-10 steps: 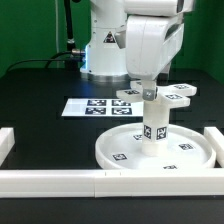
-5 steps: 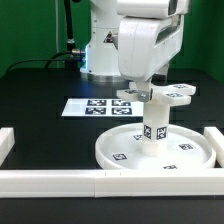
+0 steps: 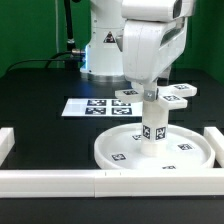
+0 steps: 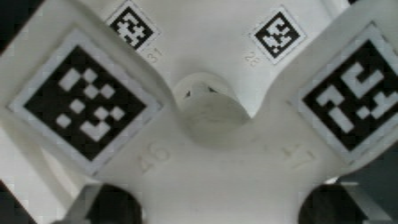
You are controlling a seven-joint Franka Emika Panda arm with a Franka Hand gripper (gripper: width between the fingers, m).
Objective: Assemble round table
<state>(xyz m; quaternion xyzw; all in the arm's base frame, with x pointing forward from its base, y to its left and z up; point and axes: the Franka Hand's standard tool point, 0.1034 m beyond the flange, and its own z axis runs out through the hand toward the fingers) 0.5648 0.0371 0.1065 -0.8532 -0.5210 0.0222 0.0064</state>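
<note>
The large rimmed round disc [image 3: 110, 150] lies flat at the front of the table. The short thick post [image 3: 152, 130] stands upright on its middle. The cross-shaped piece [image 3: 178, 93] sits level on top of the post, its tagged arms reaching toward the exterior view's right and back. My gripper [image 3: 150, 95] comes straight down and is shut on the cross piece over the post. In the wrist view the cross piece [image 4: 214, 100] fills the picture with its centre hub and tagged arms. It lies between my dark fingers [image 4: 107, 205], which show at both sides of my gripper [image 4: 214, 205].
The marker board [image 3: 95, 106] lies behind the disc, toward the exterior view's left. White border rails run along the front [image 3: 60, 180] and at both sides [image 3: 8, 142], [image 3: 214, 135]. The robot base [image 3: 100, 50] stands at the back.
The hand turned a little about its vertical axis half a second ago and now stands as it did a second ago. The cross piece stays on top of the post.
</note>
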